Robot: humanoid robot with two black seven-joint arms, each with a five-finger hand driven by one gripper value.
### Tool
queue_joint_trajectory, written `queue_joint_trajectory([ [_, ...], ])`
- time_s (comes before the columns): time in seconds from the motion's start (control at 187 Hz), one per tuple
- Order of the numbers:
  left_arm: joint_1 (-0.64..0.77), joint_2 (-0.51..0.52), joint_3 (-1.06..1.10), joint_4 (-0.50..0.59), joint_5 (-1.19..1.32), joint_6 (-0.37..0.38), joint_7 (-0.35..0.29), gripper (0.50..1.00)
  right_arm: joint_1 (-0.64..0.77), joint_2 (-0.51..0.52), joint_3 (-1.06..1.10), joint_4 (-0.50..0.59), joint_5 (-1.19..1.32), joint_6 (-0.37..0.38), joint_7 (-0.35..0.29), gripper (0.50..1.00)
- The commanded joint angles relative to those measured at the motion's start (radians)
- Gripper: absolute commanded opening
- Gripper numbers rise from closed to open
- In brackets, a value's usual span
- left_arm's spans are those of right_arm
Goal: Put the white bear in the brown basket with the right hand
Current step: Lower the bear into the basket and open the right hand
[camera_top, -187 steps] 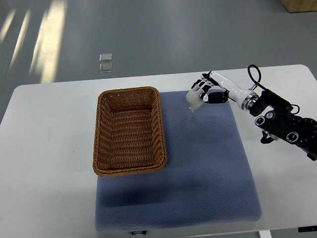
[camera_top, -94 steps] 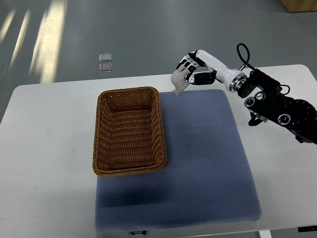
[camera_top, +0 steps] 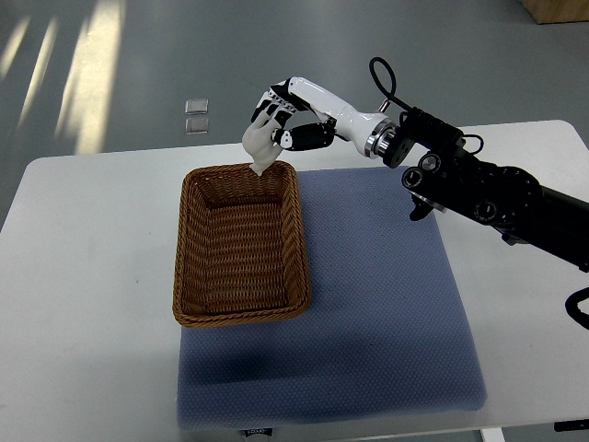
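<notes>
The small white bear hangs in the air in my right hand, whose fingers are curled around it. The hand is above the far rim of the brown wicker basket, close to its far right corner. The basket stands on the left part of a blue mat and holds nothing that I can see. My right arm stretches in from the right edge, across the far side of the table. The left arm does not show.
The white table carries the blue mat, which runs from the basket toward the front edge. Two small clear squares lie on the grey floor beyond the table. A wooden box corner shows at top right.
My right hand has carried the bear leftward and upward, from above the mat's far edge to above the basket's far rim. The arm has reached further across the table.
</notes>
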State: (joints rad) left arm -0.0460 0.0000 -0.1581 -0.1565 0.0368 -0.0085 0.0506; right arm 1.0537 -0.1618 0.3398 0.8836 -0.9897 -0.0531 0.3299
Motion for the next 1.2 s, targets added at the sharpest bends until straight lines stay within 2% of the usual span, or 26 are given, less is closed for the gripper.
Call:
queue_joint_trajectory([
  [0.0, 0.0, 0.0, -0.001, -0.005, 0.0, 0.001, 0.0, 1.0, -0.004, 0.021, -0.016, 0.0, -0.02, 0.019, 0.0, 0.5],
  [0.225, 0.0, 0.0, -0.001, -0.015, 0.002, 0.001, 0.0, 1.0, -0.018, 0.045, -0.116, 0.001, -0.056, 0.016, 0.003, 0.5],
  [0.54, 0.003, 0.0, -0.001, -0.015, 0.002, -0.001, 0.0, 1.0, -0.046, 0.05, -0.125, -0.002, -0.116, 0.012, 0.003, 0.5],
  [0.561, 0.003, 0.0, -0.001, -0.015, 0.002, -0.001, 0.0, 1.0, -0.046, 0.05, -0.128, -0.003, -0.122, 0.012, 0.003, 0.539],
  [0.578, 0.003, 0.0, -0.001, -0.017, 0.002, -0.001, 0.0, 1.0, -0.046, 0.05, -0.13, -0.006, -0.125, 0.01, 0.003, 0.59],
  [0.583, 0.003, 0.0, -0.001, -0.017, 0.002, -0.001, 0.0, 1.0, -0.046, 0.05, -0.13, -0.006, -0.126, 0.01, 0.003, 0.59],
  [0.588, 0.005, 0.0, -0.001, -0.017, 0.002, -0.001, 0.0, 1.0, -0.047, 0.05, -0.13, -0.006, -0.126, 0.01, 0.003, 0.619],
  [0.594, 0.005, 0.0, -0.001, -0.017, 0.002, -0.001, 0.0, 1.0, -0.047, 0.05, -0.13, -0.006, -0.126, 0.01, 0.003, 0.619],
  [0.599, 0.003, 0.0, -0.001, -0.017, 0.002, -0.001, 0.0, 1.0, -0.047, 0.05, -0.13, -0.008, -0.126, 0.009, 0.004, 0.651],
  [0.604, 0.003, 0.0, -0.001, -0.017, 0.002, -0.001, 0.0, 1.0, -0.047, 0.05, -0.13, -0.008, -0.126, 0.009, 0.004, 0.652],
  [0.61, 0.005, 0.0, -0.001, -0.017, 0.002, -0.001, 0.0, 1.0, -0.049, 0.05, -0.13, -0.008, -0.126, 0.007, 0.004, 0.682],
  [0.615, 0.005, 0.0, -0.001, -0.017, 0.002, -0.001, 0.0, 1.0, -0.049, 0.05, -0.13, -0.008, -0.126, 0.007, 0.004, 0.682],
  [0.62, 0.005, 0.0, -0.001, -0.017, 0.002, -0.001, 0.0, 1.0, -0.05, 0.05, -0.13, -0.008, -0.126, 0.004, 0.004, 0.719],
  [0.626, 0.005, 0.0, -0.001, -0.017, 0.002, -0.001, 0.0, 1.0, -0.05, 0.05, -0.13, -0.008, -0.126, 0.004, 0.004, 0.719],
  [0.631, 0.005, 0.0, -0.001, -0.018, 0.002, -0.001, 0.0, 1.0, -0.05, 0.05, -0.128, -0.008, -0.126, 0.001, 0.004, 0.754],
  [0.636, 0.005, 0.0, -0.001, -0.018, 0.002, -0.001, 0.0, 1.0, -0.05, 0.05, -0.128, -0.008, -0.126, 0.001, 0.004, 0.754],
  [0.642, 0.005, 0.0, -0.001, -0.018, 0.002, -0.001, 0.0, 1.0, -0.05, 0.05, -0.13, -0.008, -0.126, -0.004, 0.004, 0.776],
  [0.684, 0.003, 0.0, -0.001, -0.02, 0.002, -0.001, 0.0, 1.0, -0.052, 0.05, -0.13, -0.009, -0.126, -0.02, 0.004, 0.819],
  [0.722, 0.005, 0.0, -0.001, -0.02, 0.002, -0.001, 0.0, 1.0, -0.054, 0.05, -0.13, -0.009, -0.124, -0.028, 0.006, 0.834],
  [0.77, 0.005, 0.0, -0.001, -0.02, 0.002, -0.001, 0.0, 1.0, -0.057, 0.05, -0.13, -0.009, -0.124, -0.034, 0.006, 0.893],
  [1.193, 0.005, 0.0, -0.001, -0.018, 0.002, -0.001, 0.0, 1.0, -0.061, 0.07, -0.134, -0.012, -0.127, -0.034, 0.006, 0.905],
])
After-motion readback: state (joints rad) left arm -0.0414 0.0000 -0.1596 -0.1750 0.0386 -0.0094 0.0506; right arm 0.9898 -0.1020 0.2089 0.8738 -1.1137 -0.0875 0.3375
